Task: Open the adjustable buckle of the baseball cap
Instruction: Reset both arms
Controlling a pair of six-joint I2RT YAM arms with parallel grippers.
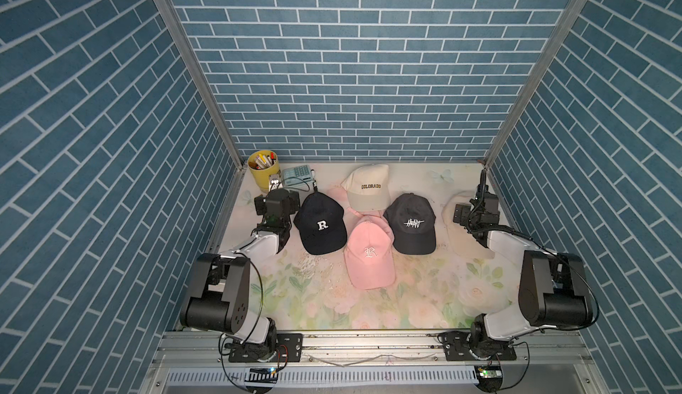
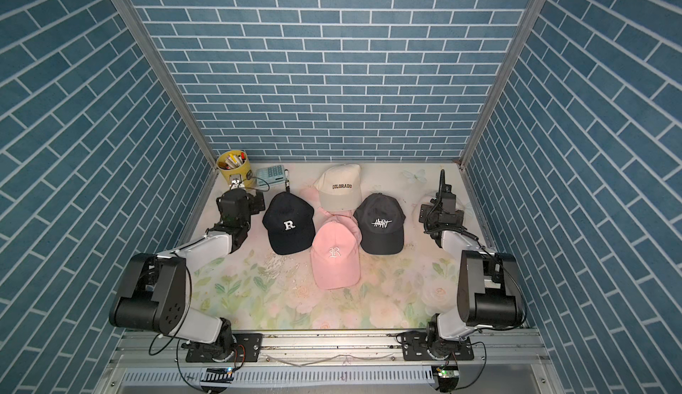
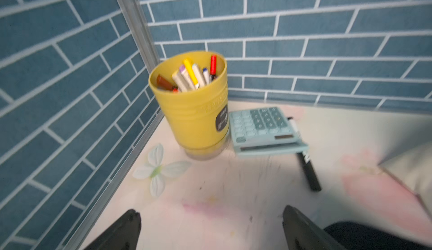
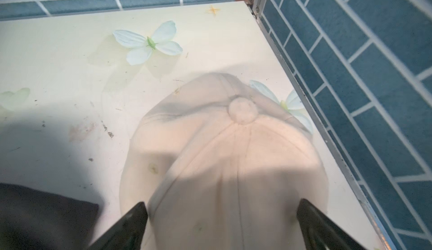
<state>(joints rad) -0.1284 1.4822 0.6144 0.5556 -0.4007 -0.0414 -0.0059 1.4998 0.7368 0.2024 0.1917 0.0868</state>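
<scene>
Several baseball caps lie on the floral table: a navy "R" cap (image 1: 320, 226), a cream "COLORADO" cap (image 1: 369, 189), a black "HEART" cap (image 1: 412, 222) and a pink "R" cap (image 1: 369, 255). A pale beige cap (image 4: 233, 162) lies in the far right corner, its edge showing in a top view (image 1: 451, 198). My right gripper (image 4: 222, 211) hovers open above its crown, one finger on each side, touching nothing. My left gripper (image 3: 212, 213) is open over bare table near the back left corner, left of the navy cap. No buckle shows in any view.
A yellow cup (image 1: 262, 170) of markers and a teal calculator (image 1: 298, 176) stand at the back left, just ahead of the left gripper. A black marker (image 3: 306, 167) lies beside the calculator. The right side wall (image 4: 350, 96) runs close to the beige cap.
</scene>
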